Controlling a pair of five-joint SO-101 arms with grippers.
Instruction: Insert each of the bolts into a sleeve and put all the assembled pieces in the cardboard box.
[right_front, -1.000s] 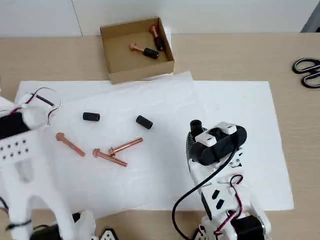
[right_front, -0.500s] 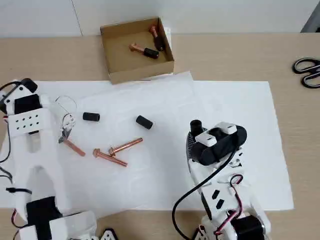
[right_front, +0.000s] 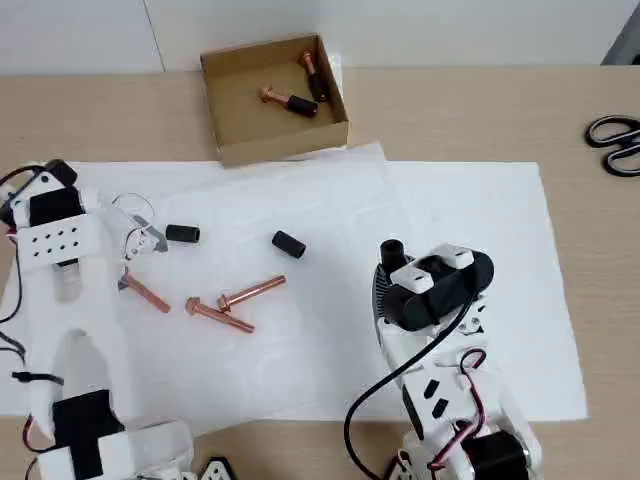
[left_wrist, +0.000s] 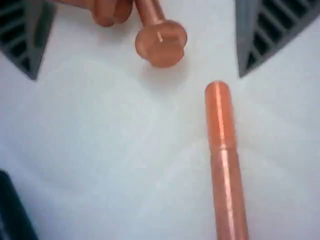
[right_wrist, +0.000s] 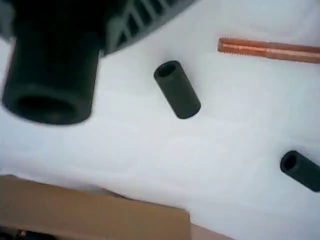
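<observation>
— Where are the bolts?
— Three copper bolts lie flat on the white sheet: one bolt alone at the left, a pair of bolts with heads just beside each other.
— The sleeves?
— Black. One sleeve and a second sleeve lie loose. A third sleeve stands on end in the right pincer.
— The cardboard box?
— Open, holding two assembled pieces.

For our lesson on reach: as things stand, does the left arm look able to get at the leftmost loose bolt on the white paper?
Probably yes. The left gripper sits right by the leftmost bolt with its fingers open, and nothing lies between them; the neighbouring bolt lies apart from it.
</observation>
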